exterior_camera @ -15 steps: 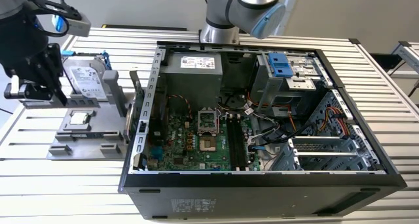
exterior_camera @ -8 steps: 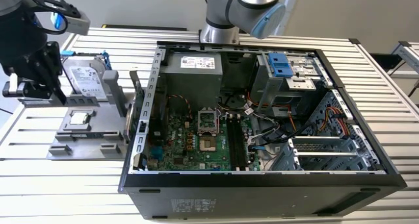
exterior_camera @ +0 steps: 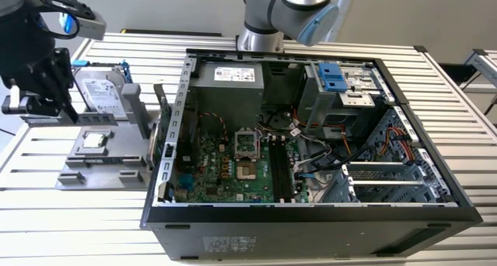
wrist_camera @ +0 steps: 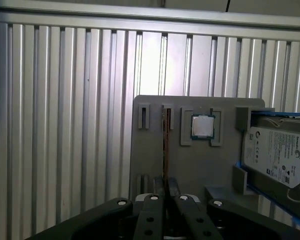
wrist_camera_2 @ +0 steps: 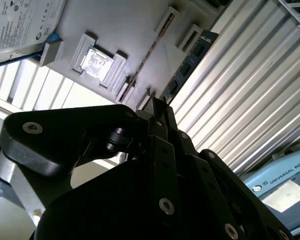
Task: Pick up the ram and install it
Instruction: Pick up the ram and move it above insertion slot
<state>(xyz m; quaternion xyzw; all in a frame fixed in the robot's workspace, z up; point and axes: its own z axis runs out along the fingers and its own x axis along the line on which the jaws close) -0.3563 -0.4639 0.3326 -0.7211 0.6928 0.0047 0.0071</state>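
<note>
Blue-green ram [wrist_camera_2: 189,64] (seemingly on edge), long axis along table ribs [wrist_camera_2: 250,80].

Robot arm [exterior_camera: 289,9]: one
Gripper [wrist_camera: 165,186]: one, on the arm's wrist
Open computer case [exterior_camera: 311,222]: one
Motherboard [exterior_camera: 221,176]: one, inside the case
Power supply [exterior_camera: 233,82]: one, inside the case
Grey parts tray [exterior_camera: 101,168]: one
Hard drive [exterior_camera: 97,94]: one, on the tray
Processor chip [exterior_camera: 94,140]: one, on the tray
Ram [wrist_camera_2: 192,61]: two sticks, one in the gripper, one in the tray
</note>
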